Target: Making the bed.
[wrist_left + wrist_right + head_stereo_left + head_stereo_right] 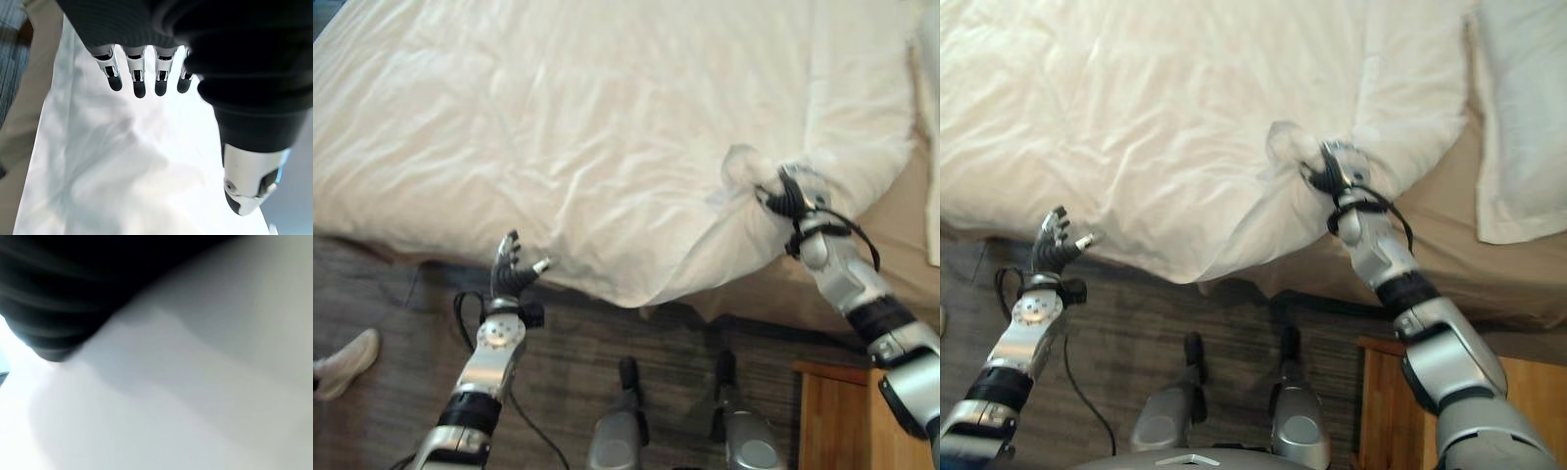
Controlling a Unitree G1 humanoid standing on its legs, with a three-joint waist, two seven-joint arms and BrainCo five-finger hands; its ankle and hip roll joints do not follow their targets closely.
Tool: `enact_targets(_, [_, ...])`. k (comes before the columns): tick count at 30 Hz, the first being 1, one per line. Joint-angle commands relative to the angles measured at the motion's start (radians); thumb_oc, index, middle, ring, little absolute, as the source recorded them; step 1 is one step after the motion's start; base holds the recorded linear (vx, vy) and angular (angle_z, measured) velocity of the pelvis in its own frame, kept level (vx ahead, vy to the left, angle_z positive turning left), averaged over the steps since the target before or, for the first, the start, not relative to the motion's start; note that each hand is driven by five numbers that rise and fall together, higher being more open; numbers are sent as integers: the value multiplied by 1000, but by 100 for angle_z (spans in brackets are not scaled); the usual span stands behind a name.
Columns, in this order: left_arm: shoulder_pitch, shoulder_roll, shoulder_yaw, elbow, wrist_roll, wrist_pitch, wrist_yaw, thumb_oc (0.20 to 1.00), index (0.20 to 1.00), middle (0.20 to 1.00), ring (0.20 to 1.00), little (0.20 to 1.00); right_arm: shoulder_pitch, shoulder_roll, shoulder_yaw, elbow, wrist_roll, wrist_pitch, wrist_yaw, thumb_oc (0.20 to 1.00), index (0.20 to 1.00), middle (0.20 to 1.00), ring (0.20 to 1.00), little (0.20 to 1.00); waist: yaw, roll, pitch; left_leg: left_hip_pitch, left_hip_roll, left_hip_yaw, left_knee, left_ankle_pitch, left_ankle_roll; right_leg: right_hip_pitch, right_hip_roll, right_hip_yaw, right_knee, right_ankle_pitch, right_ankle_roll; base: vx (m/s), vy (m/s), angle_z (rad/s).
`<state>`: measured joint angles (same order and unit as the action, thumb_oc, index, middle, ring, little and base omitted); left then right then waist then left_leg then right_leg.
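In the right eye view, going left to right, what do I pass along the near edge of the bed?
Left hand with straight fingers → hanging edge of the white rumpled duvet → right hand buried in bunched duvet → white pillow.

The duvet (607, 127) across the upper frame is plain white, creased; the sheet (1449, 245) at right is tan; the pillow (1518, 117) at upper right is pale white; the floor (391, 313) along the bottom is grey with fine streaks; the nightstand (832, 421) at lower right is orange-brown wood; a person's shoe (347, 360) at lower left is white.
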<state>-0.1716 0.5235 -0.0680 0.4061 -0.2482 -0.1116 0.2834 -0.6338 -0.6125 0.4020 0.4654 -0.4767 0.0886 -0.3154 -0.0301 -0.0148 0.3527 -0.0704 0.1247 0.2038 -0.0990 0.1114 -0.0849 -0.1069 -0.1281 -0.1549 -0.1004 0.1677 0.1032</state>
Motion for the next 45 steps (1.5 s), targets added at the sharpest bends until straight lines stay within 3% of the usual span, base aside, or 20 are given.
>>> enact_targets(1, [15,-8,13,-9,72,-19,-14,1000,1000,1000,1000,1000,41,-34,-9,-12,-41,-10,-3,200,200,200,200,200,-18,-26,-121,52,-16,57,12,-110,5,31,-29,65,16,-161,28,37,10,-33])
enact_targets(8, [82,-24,46,-55,72,-14,-40,1000,1000,1000,1000,1000,220,-14,-74,3,-24,-21,43,200,200,200,200,200,-67,-29,-167,117,-1,125,12,-125,8,35,-15,143,13,-153,27,25,-12,-39])
enact_targets(9, [89,-31,48,-57,72,-14,-42,1000,1000,1000,1000,1000,240,3,-80,7,-10,-23,46,1000,1000,1000,1000,1000,-71,-26,-170,123,1,134,12,-127,8,35,-13,152,13,-153,26,14,-17,-43])
enact_targets(17, [147,-99,54,-70,91,-15,-41,1000,1000,1000,1000,1000,470,129,-142,136,26,-27,42,1000,1000,1000,1000,1000,-105,-2,-180,150,12,144,12,-129,5,50,-9,167,13,-159,23,8,-7,-14])
enact_targets(23, [173,-141,43,-59,91,-17,-30,1000,1000,1000,1000,1000,569,214,-160,340,40,-19,7,1000,1000,1000,1000,1000,-120,6,-181,156,11,139,12,-130,3,64,-11,155,13,-164,23,0,0,0])
enact_targets(27, [141,-158,-3,-11,91,-13,3,1000,1000,1000,1000,1000,579,291,-161,664,96,17,-31,1000,1000,1000,1000,1000,-121,4,-185,163,10,136,12,-133,3,74,-11,148,13,-167,24,0,0,0])
enact_targets(30, [133,-160,-10,-6,86,-13,10,1000,1000,1000,1000,1000,582,297,-182,717,125,28,-36,1000,1000,1000,1000,1000,-122,2,-186,164,10,136,12,-134,2,77,-11,145,13,-168,25,0,0,0])
enact_targets(33, [126,-156,-13,9,67,-11,25,1000,1000,1000,1000,1000,602,301,-275,813,238,41,-71,1000,1000,1000,1000,1000,-124,-5,-192,168,13,134,12,-135,1,84,-12,137,13,-169,27,0,0,0])
enact_targets(36, [136,-149,11,-2,36,-12,35,1000,1000,1000,1000,1000,605,271,-366,705,343,17,-121,1000,1000,1000,1000,1000,-128,-18,-198,171,18,136,12,-136,0,88,-12,134,13,-168,29,2,-2,3])
enact_targets(37, [144,-152,22,-13,34,-11,39,1000,1000,1000,1000,1000,617,255,-393,606,369,8,-137,473,473,473,473,473,-132,-22,-198,176,19,139,12,-137,0,90,-11,136,13,-168,30,21,8,-6])
enact_targets(38, [153,-160,37,-21,33,-10,44,1000,1000,1000,1000,1000,626,241,-423,482,388,-6,-156,200,200,200,200,200,-140,-25,-198,181,20,143,12,-143,0,93,-12,139,13,-171,31,28,22,-12])
enact_targets(39, [164,-169,57,-34,39,-6,49,1000,1000,1000,1000,1000,644,212,-476,247,392,-25,-178,200,200,200,200,200,-148,-28,-202,184,22,145,12,-145,0,92,-11,143,13,-170,32,13,13,-14])
enact_targets(40, [164,-169,56,-35,40,-5,49,1000,1000,1000,1000,1000,648,213,-478,241,391,-21,-177,200,200,200,200,200,-146,-28,-205,178,22,146,12,-139,-1,86,-10,145,13,-165,30,1,9,-11])
enact_targets(43, [165,-176,71,-53,40,-9,49,1000,1000,1000,1000,1000,604,202,-535,53,462,-92,-216,200,200,200,200,200,-145,-28,-212,177,24,145,12,-139,-1,82,-11,145,13,-165,28,3,7,-4])
enact_targets(44, [161,-170,75,-67,34,-12,45,1000,1000,1000,1000,1000,570,207,-549,-1,520,-124,-214,200,200,200,200,200,-143,-27,-211,179,24,143,12,-139,0,82,-11,145,13,-165,27,0,0,0])
enact_targets(45, [161,-165,84,-87,18,-13,36,1000,1000,1000,1000,1000,526,243,-577,-70,685,-202,-172,200,200,200,200,200,-137,-27,-213,182,25,140,12,-144,0,85,-12,145,13,-169,27,0,0,0])
